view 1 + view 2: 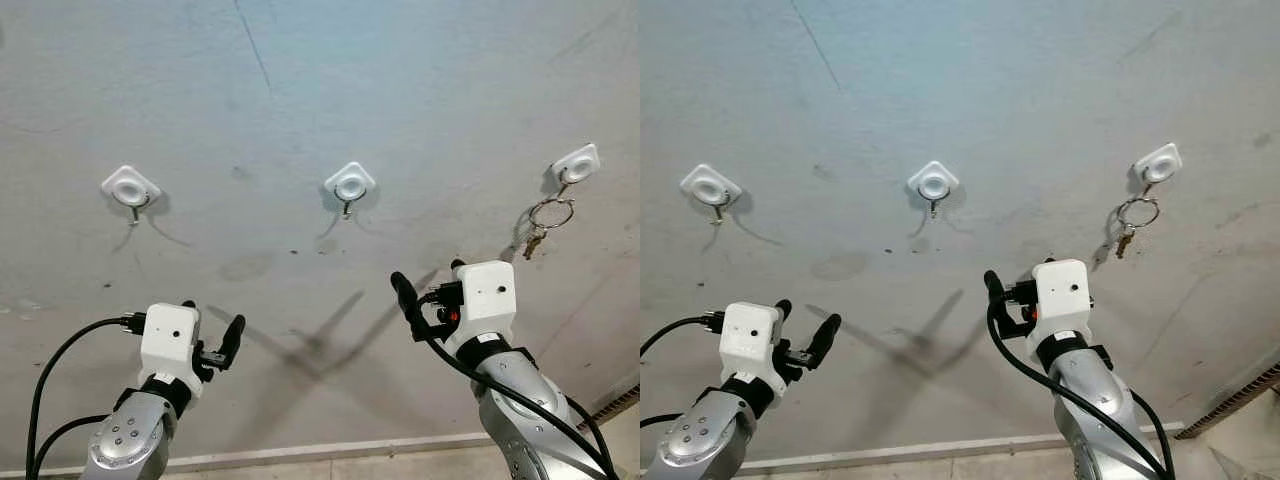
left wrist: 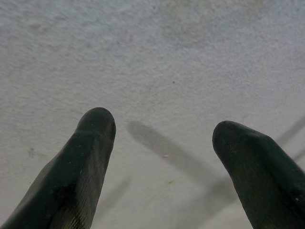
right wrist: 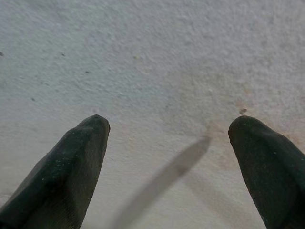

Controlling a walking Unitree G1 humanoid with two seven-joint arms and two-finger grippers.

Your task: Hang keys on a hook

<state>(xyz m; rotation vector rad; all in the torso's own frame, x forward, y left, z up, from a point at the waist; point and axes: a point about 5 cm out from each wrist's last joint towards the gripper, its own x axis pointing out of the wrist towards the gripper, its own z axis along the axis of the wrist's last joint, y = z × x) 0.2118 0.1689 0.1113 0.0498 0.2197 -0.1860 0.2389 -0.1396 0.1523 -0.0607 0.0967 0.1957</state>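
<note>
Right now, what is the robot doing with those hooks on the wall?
The robot faces a grey wall with three white hooks. The keys hang on a ring from the right hook, so that job looks done. The middle hook and the left hook are bare. Both arms are raised below the hooks. The left gripper and the right gripper are open and hold nothing, pointing at the bare wall.

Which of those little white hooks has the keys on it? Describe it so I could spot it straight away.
Look at the grey wall with three white hooks in a row. Go to the hook on the robot's right, above its right arm. It alone carries a key ring with keys hanging below; the middle hook and left hook are bare.
</note>
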